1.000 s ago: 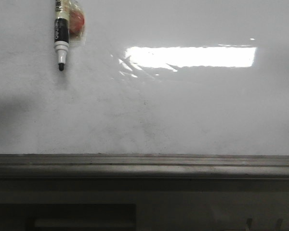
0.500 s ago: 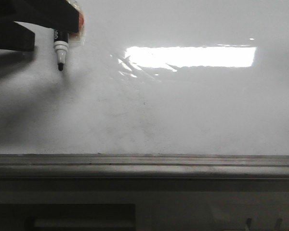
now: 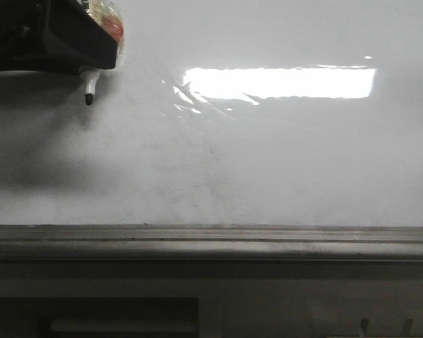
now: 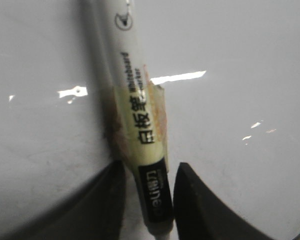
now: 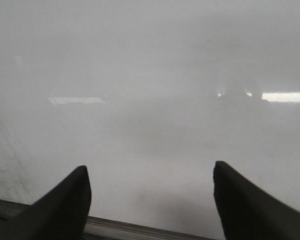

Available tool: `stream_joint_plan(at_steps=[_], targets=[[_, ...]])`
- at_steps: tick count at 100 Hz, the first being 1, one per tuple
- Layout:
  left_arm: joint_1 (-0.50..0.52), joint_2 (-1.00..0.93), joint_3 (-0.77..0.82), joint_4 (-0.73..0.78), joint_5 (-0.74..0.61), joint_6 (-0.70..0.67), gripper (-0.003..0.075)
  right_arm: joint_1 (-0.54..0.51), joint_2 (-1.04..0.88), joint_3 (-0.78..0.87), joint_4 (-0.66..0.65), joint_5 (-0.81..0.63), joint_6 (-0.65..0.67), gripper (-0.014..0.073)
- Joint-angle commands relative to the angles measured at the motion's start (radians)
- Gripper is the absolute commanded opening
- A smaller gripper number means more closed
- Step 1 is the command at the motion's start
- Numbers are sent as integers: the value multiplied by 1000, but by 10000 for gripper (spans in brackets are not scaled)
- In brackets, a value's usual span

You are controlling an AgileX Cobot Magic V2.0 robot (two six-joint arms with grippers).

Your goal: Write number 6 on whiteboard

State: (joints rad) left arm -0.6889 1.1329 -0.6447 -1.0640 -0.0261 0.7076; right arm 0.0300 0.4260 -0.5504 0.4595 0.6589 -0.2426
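Left wrist view, marker [image 4: 140, 135], Chinese label

dim, grey scene. a bright rectangular light reflection [image 3: 278, 82] glares on the glossy white surface. below the ledge sits a dark panel [image 3: 92, 317] in shadow.

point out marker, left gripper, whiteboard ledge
marker [image 4: 140, 125]: left wrist view, taped middle of barrel.
left gripper [image 4: 149, 197]: left wrist view, midway between fingertips, straddling the marker.
whiteboard ledge [image 3: 268, 243]: front view, grey top face.
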Motion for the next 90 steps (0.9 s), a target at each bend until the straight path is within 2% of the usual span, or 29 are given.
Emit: stream_joint_plan(at_steps=[1,3,19,28,47,57,68,90], targets=[[-4,-5,-25,21,-41,-1,4,-1,15,-37,20,-61,-16,468],[-4,-5,-25,31,-37,-1,-19,-1,15,-37,20,-61,-16,468],[-4,-32,-25,75,1,5,-20,-1,18,-39,20,-44,-25,467],[-4,-72,-31,159,78,18,-20,-1,50,-58,70,11,-85,468],[-4,-109,-112,354,397,18,-20,-1,228,-125,430,174,-383,468],[-20,-109,-134,421,482,18,-20,-1,337,-171,583,259,-506,468],[-68,-107,-136,468,493,16,-20,-1,429,-221,712,332,-588,468],[-163,-76,-140,525,436,-11,-20,56,592,-332,719,424,-610,468]])
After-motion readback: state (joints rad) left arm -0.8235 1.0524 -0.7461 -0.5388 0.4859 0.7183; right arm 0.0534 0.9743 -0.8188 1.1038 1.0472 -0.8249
